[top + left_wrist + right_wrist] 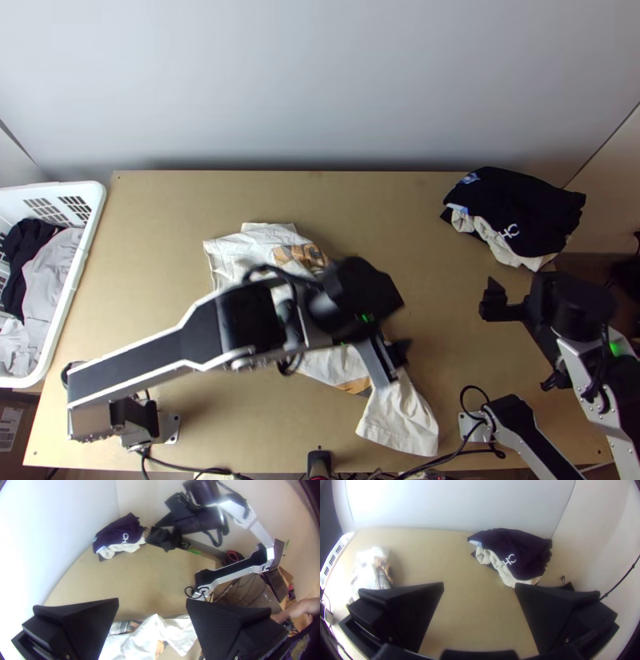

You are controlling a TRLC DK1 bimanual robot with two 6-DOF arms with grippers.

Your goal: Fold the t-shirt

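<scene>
left gripper (152, 599) and right gripper (479, 584) spread; a low sweep could drag the rumpled t-shirt (402, 416) off the desk's (160, 216) near edge.

Lab with 2 robot arms (136, 364)

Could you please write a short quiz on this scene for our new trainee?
1. What lies near the far right corner of the table?
(a) the white basket
(b) a pile of dark and cream clothes
(c) a stack of plates

2. True or false: the fingers of the right end effector stand apart.

3. Fill in the blank: in the top view, the rumpled white t-shirt lies partly hidden beneath the robot's ____ arm.

Key: 1. b; 2. true; 3. left
</scene>
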